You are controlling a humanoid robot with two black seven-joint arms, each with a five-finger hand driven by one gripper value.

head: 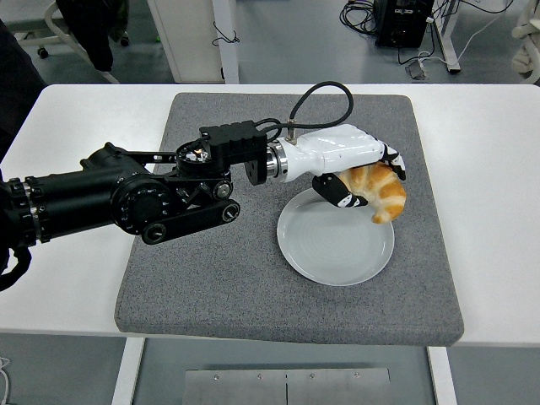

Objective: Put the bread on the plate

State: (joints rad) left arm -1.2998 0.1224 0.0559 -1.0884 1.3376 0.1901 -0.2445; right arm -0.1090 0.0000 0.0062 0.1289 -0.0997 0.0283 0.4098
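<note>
Left white-shelled robot hand (pixel 359 169) has its fingers wrapped around the golden-brown croissant (pixel 380 189), over the round grey plate's (pixel 336 245) 1 o'clock rim. Grey foam mat (pixel 211 270) underneath, nothing blocking; no readable writing.

Single head view: high camera on the robot's side, facing forward and down over the worktop (pixel 498 211); near edge at frame bottom.

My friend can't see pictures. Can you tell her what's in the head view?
The robot's left hand holds a croissant over the far edge of an empty grey plate. The plate sits on a grey mat on a white table.
</note>
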